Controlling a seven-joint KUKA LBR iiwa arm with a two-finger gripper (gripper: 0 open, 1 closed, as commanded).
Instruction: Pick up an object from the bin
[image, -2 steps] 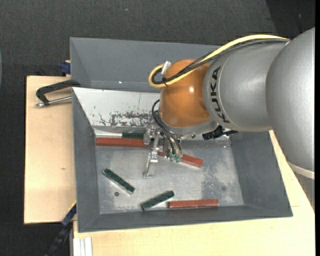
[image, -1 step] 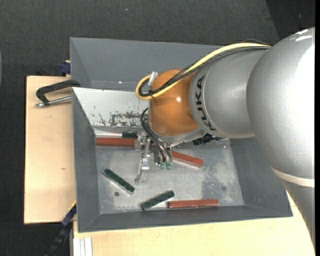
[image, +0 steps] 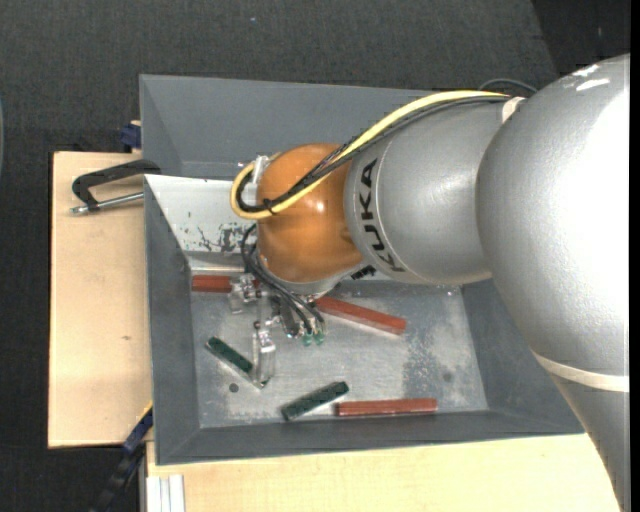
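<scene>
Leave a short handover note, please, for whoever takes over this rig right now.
Gripper: low in the bin, left of centre, beside the short dark green bar; nothing seen held.
Things: longer dark green bar and a red stick by the front wall; second red stick mid-bin; third red stick at back left, partly under the arm.
Done: no pick yet. Left: grasp one, lift it out.

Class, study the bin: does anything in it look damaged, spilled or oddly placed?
Nothing looks broken or spilled. The red sticks and dark green sticks lie scattered at differing angles, as loose things would. The one oddity is a patch of dark speckled marks on a wall of the bin, at the view's upper left.
</scene>
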